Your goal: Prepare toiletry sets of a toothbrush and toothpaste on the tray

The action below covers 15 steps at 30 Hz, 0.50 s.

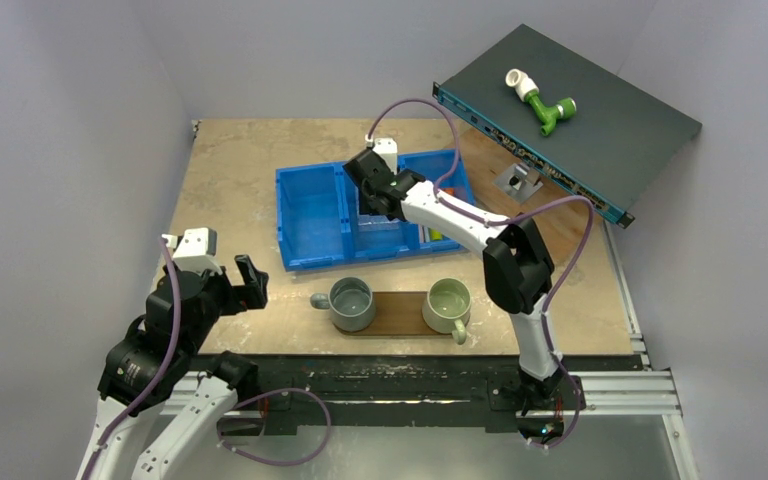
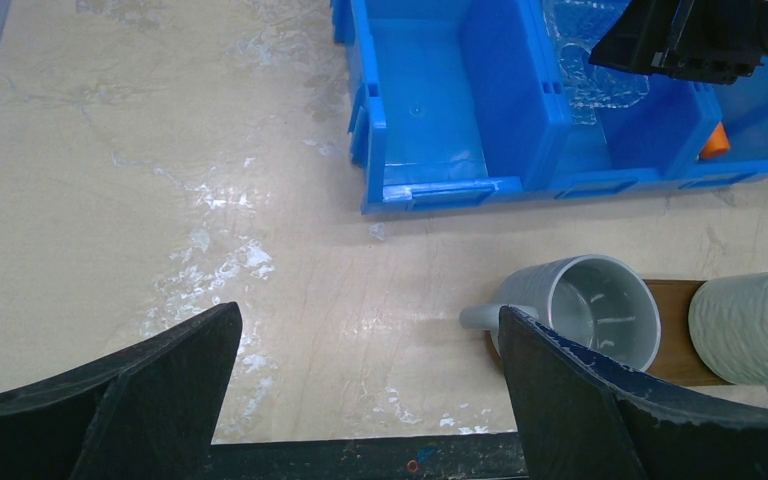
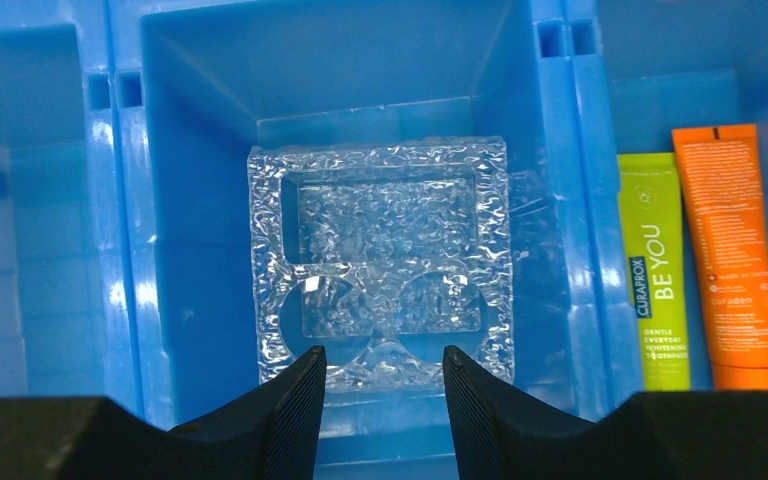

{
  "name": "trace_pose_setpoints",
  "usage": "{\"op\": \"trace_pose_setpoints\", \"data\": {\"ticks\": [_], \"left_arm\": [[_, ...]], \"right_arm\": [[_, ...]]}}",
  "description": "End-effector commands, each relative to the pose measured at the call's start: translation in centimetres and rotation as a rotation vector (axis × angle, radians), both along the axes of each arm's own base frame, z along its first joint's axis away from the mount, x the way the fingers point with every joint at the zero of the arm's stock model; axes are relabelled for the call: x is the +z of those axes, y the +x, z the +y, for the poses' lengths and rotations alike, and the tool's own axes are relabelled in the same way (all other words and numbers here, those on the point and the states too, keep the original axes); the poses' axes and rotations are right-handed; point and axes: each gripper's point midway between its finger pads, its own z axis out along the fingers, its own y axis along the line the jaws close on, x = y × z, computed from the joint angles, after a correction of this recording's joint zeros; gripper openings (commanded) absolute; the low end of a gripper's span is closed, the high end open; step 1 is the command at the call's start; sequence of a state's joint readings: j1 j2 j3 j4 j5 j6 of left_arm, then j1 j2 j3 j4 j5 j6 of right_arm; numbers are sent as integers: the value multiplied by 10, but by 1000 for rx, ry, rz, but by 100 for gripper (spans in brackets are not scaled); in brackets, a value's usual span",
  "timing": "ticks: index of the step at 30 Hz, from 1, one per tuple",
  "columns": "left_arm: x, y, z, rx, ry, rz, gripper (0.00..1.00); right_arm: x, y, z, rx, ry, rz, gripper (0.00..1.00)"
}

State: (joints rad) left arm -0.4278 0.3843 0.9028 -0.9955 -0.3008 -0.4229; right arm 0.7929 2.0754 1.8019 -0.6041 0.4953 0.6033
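Bin (image 1: 310,215) with three compartments stood in the middle of the surface (image 1: 240,170) in the top view. The right arm (image 1: 460,220) reached into its middle compartment, and the wrist hid the right jaws. The tray (image 1: 400,313) lay nearer to the arm bases. It carried the grey mug (image 1: 351,303) on its left end and the green mug (image 1: 448,303) on its right end. The left jaws hung over the left part of the surface, well apart from the tray.

From the left wrist, the left jaws were spread fully wide and held nothing, with only bare surface between them. Beyond them were the grey mug (image 2: 590,310), the tray (image 2: 670,300) and the bin (image 2: 430,100).

From the right wrist, the right jaws were about half open, low over the near edge of a clear insert (image 3: 380,260) in the middle compartment. They gripped nothing. Whether their tips touched the insert, I could not tell. The green tube (image 3: 655,270) and the orange tube (image 3: 730,250) lay flat, side by side, in the right compartment.
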Motion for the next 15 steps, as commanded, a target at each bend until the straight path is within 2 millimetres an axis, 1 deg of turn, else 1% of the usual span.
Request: {"op": "trace_pose_setpoints", "data": {"ticks": [1,11,15], "left_arm": [[4,6,1,9,16,-18,100],[3,6,2,14,17,-16,100],[3,6,2,15,19,-15,100]], "right_arm": [[21,16,10,4,64,-49,48],[4,27,13,12,46,-34,47],[-4,27,14,14,39,-17,46]]}}
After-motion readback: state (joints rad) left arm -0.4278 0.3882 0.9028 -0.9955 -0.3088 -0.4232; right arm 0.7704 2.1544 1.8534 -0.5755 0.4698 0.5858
